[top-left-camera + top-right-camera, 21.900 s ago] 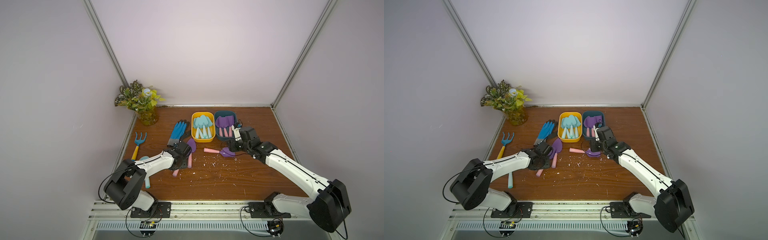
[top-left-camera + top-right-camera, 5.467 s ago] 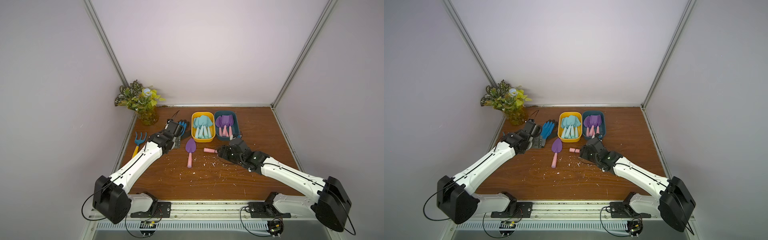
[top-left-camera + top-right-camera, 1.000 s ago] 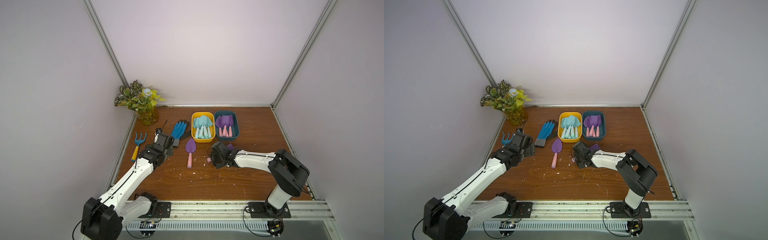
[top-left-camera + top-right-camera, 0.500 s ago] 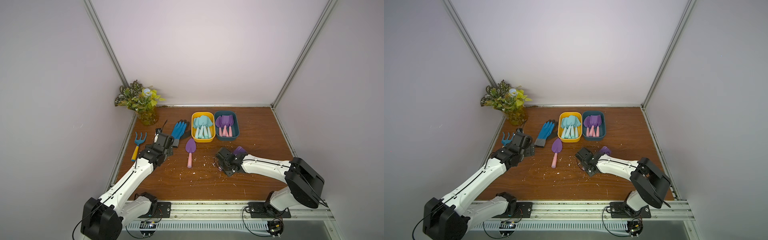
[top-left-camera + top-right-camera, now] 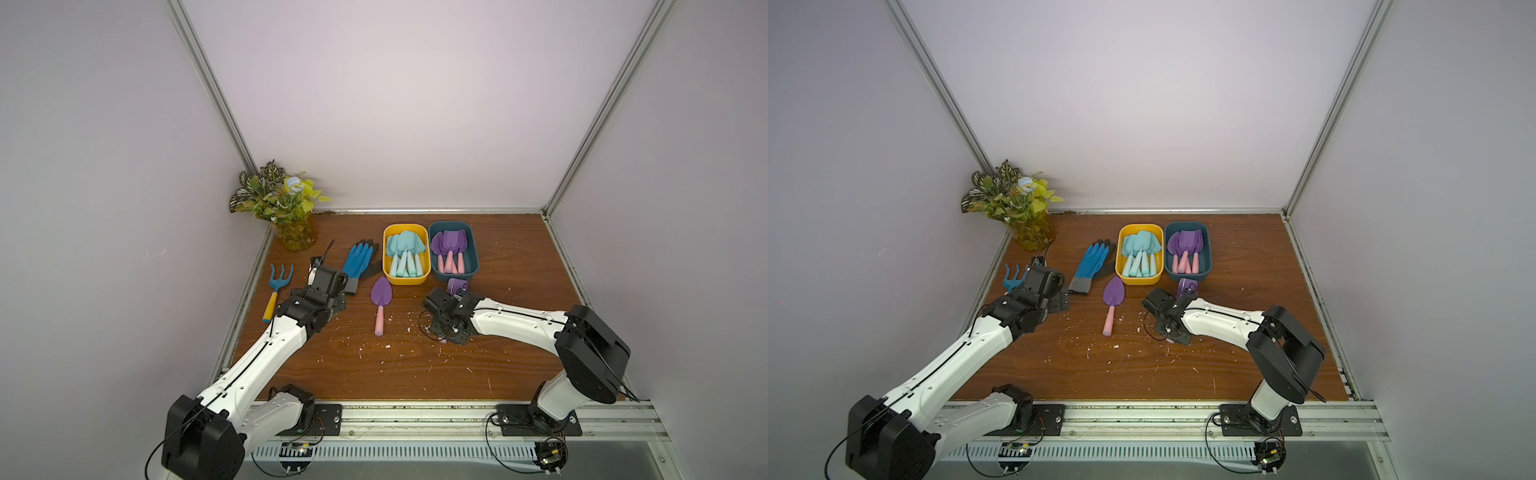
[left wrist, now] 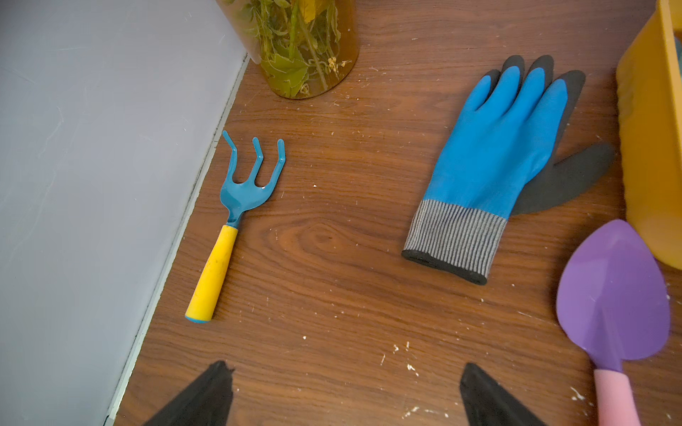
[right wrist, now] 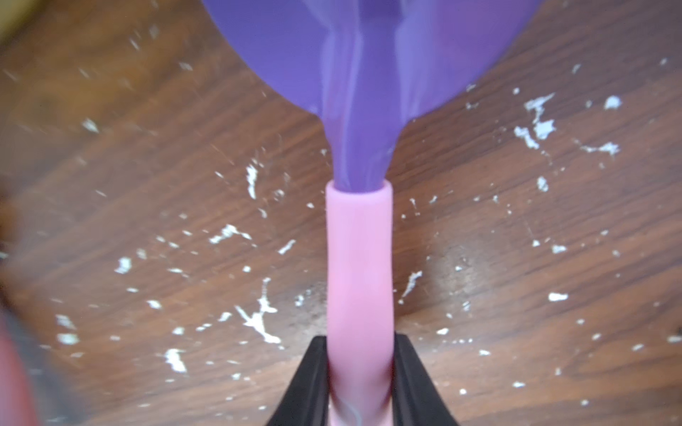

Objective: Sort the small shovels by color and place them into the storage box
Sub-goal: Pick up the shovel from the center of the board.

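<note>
A: Right wrist view showed the desk (image 7: 147,184) below. Which step was it?
B: Turning the shovel straight, I think. Near the dark teal box (image 5: 455,277), the right tool (image 7: 360,369) was clamped on a purple shovel (image 7: 360,258) by its pink handle. The left tool (image 6: 343,391) stood wide and empty.
A: And next?
B: It probably had to release the shovel on the desk. A second purple shovel (image 5: 381,293) lay on the desk.

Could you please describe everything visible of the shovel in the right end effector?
The purple shovel looks plastic: a smooth purple blade narrowing into a neck set in a pink handle. The right end effector is shut on the handle, black fingers either side. Its blade points towards the teal box.
</note>
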